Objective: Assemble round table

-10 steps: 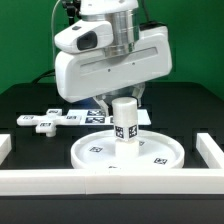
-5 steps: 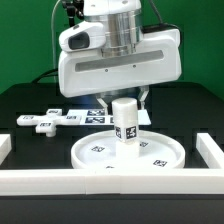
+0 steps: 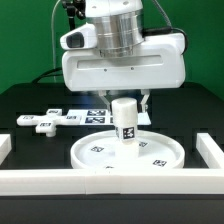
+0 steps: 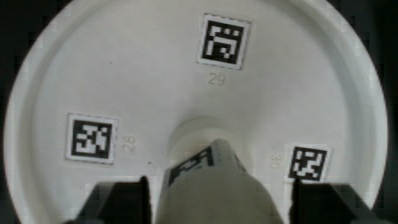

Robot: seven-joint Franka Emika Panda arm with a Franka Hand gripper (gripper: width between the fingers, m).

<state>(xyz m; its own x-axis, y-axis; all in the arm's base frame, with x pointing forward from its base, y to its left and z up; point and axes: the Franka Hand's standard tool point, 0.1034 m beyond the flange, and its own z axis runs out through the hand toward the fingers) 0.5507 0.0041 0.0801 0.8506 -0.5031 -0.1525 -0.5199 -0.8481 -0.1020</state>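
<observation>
The large rimmed round disc (image 3: 160,155) lies flat on the black table, tags up. The short cylinder leg (image 3: 124,120) stands upright at its centre. The cross-shaped foot piece (image 3: 45,121) lies on the table towards the exterior view's left. My gripper (image 3: 124,100) hangs over the leg's top, its fingers closed on either side, holding the leg. In the wrist view the leg (image 4: 222,195) rises between the dark fingers (image 4: 121,200), with the disc (image 4: 160,90) behind it.
The marker board (image 3: 98,117) lies behind the disc. A white border wall (image 3: 110,183) runs along the front, with ends at both sides. The arm's white body hides the back of the table.
The arm has shifted a little towards the exterior view's right. The leg has turned about its upright axis; the disc and foot piece have not moved.
</observation>
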